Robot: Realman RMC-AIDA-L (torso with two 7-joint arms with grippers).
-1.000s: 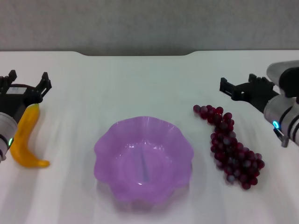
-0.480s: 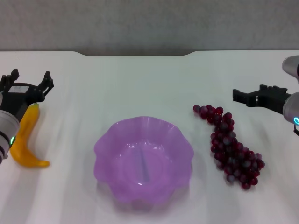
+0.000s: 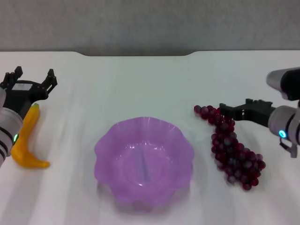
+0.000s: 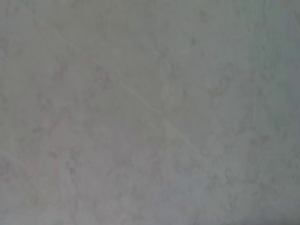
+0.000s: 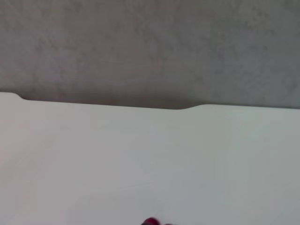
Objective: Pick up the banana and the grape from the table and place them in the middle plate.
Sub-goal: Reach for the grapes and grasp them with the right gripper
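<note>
The banana (image 3: 27,140) lies on the table (image 3: 140,84) at the robot's far left, curved, its upper end under the left gripper (image 3: 30,83). The grape (image 3: 230,146) bunch lies on the other side, stretching from beside the middle plate (image 3: 144,159) toward the near right. The plate sits between the two fruits and holds nothing — so neither half of the task is done yet, and both picks and both placements are left.

The left gripper hovers over the banana's far end with its fingers spread wide and nothing between them; it points level, away from the fruit, and is nearly still. The right gripper (image 3: 236,110) reaches in from the right and its tips sit just at the bunch's upper end. Whether its fingers are spread or closed cannot be told from this side-on angle, and it does not appear to hold any grapes.

The head view alone shows the whole layout — both fruits, the plate, both arms. The right wrist view shows bare tabletop, its far edge against a grey wall (image 5: 150,47), and only a sliver of dark red grape at the picture's border. The left wrist view shows a plain grey surface and none of the task's things.
</note>
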